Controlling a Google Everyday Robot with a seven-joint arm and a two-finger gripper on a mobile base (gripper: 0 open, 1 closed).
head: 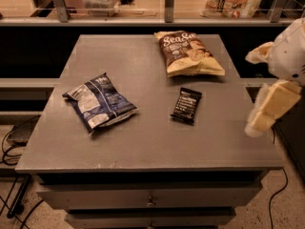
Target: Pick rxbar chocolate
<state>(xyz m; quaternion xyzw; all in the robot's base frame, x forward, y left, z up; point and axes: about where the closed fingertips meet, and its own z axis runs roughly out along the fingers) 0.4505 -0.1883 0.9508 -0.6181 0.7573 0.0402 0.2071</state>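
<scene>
The rxbar chocolate (186, 106) is a small flat black wrapper with white text, lying on the grey table (143, 142) right of centre. My gripper (251, 92) hangs at the right edge of the view, beside the table's right side and right of the bar, apart from it. Its pale yellow fingers (270, 109) stand apart, open and empty.
A dark blue-and-white chip bag (99, 102) lies at the table's left. A brown-and-yellow "Sea Salt" chip bag (187, 53) lies at the back, just behind the bar. A railing with shelves (167, 4) runs behind the table. Cables (9, 147) lie on the floor at left.
</scene>
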